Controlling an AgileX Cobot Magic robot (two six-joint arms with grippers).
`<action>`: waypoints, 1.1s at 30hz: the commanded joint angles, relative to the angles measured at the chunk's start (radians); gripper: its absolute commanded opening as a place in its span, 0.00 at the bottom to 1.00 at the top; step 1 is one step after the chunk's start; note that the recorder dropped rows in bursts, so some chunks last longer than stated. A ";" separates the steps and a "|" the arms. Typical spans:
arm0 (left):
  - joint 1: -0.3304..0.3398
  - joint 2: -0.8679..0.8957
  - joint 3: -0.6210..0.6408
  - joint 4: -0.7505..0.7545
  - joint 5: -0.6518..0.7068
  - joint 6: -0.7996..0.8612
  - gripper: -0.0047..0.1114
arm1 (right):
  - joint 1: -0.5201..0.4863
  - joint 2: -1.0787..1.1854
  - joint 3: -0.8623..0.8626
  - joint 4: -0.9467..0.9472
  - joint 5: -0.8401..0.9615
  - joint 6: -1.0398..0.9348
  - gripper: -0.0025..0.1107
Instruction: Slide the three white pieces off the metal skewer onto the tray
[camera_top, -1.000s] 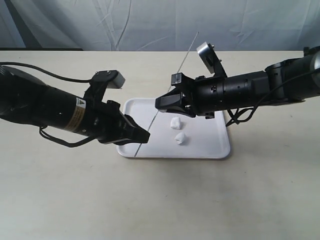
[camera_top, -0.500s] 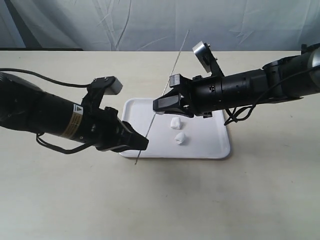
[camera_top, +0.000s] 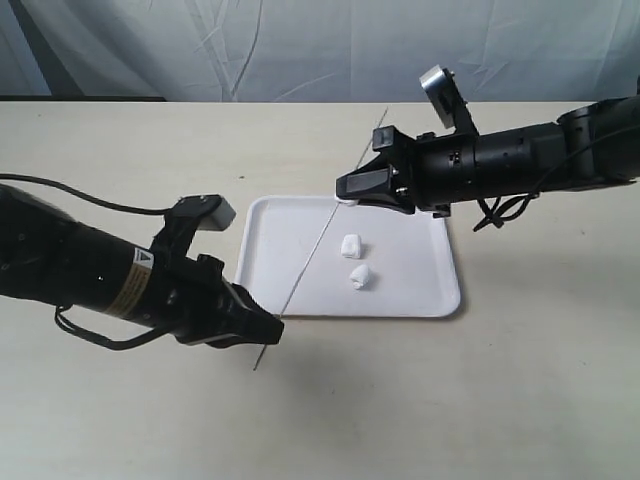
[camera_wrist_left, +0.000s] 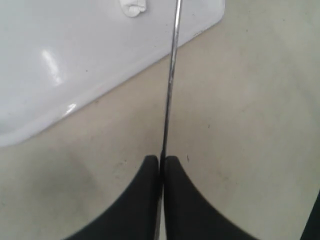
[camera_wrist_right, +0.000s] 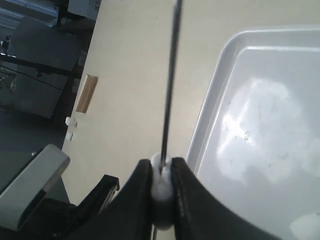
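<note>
Plain beige tabletop (camera_top: 450, 400), wrinkly pale grey-blue sheet (camera_top: 300, 50) hung right behind it, soft even lighting, faint shadows.

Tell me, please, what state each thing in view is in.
Tray, flat on the table.
Skewer, tilted over the tray, gripped near its lower end by the left fingers.
Two pieces, off the skewer, loose on the tray.
Third piece, on the skewer, pinched in the right fingers.

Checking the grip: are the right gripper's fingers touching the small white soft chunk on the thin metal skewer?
Touching. In the right wrist view, fingers of the right gripper press both sides of the small white soft chunk, no gap.
</note>
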 joint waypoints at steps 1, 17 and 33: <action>-0.001 0.005 0.055 0.065 0.006 -0.015 0.04 | -0.076 -0.034 -0.020 0.087 -0.058 -0.003 0.09; -0.001 0.005 0.104 0.065 0.025 -0.010 0.04 | -0.235 -0.089 -0.020 0.087 -0.053 -0.003 0.09; -0.001 -0.001 -0.014 0.065 0.096 -0.106 0.04 | -0.156 -0.098 0.017 -0.345 -0.195 0.070 0.09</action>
